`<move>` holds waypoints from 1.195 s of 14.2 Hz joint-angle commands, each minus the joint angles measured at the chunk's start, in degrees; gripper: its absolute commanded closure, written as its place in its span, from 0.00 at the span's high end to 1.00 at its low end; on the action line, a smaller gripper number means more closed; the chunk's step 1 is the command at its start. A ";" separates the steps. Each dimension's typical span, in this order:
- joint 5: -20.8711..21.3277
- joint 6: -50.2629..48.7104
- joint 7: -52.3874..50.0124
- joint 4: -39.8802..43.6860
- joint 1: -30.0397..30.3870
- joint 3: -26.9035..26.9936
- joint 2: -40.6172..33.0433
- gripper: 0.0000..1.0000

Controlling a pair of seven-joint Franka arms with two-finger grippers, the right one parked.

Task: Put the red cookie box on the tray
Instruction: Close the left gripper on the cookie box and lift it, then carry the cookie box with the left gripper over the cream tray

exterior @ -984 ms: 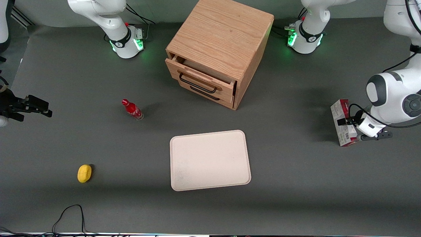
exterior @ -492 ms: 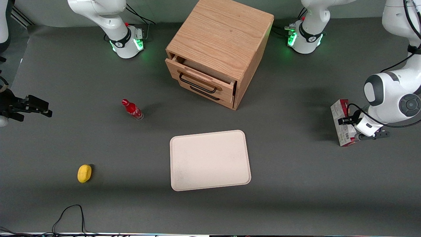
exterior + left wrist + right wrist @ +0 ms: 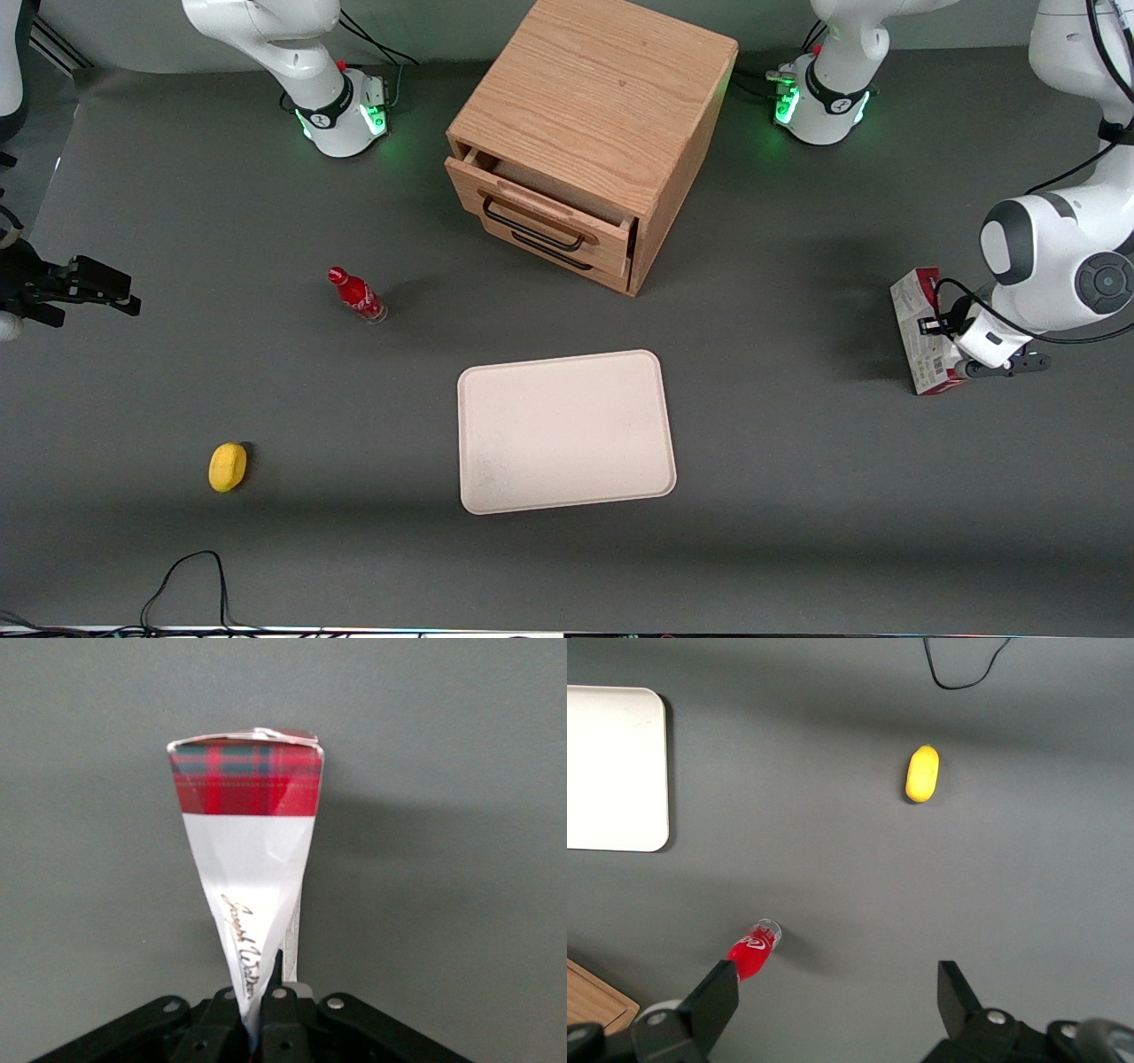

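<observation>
Gripper [image 3: 941, 341] pinches the red cookie box [image 3: 920, 330] at the working arm's end of the table; its long axis runs near-to-far, well apart from the tray [image 3: 567, 431].

White glossy arm links [image 3: 1050, 266] showing dark grey joint caps, a black cable looping past the wrist. Both bases [image 3: 819, 102] are glowing green, wearing black bands. The claw [image 3: 261, 1028] is showing matte black housing with small silver screws at the working arm's end.
</observation>
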 commanded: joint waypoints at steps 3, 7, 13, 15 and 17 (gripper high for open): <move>-0.08 -26.70 -1.38 16.34 -4.06 0.37 -7.55 0.00; 0.01 -50.29 -3.57 37.54 -7.66 0.19 -6.77 0.00; -1.04 -54.80 -9.53 48.90 -9.60 -6.90 -1.77 0.00; -1.84 -55.34 -21.35 56.62 -9.69 -14.62 4.80 0.00; -1.40 -53.59 -31.04 63.83 -11.44 -21.40 13.14 0.00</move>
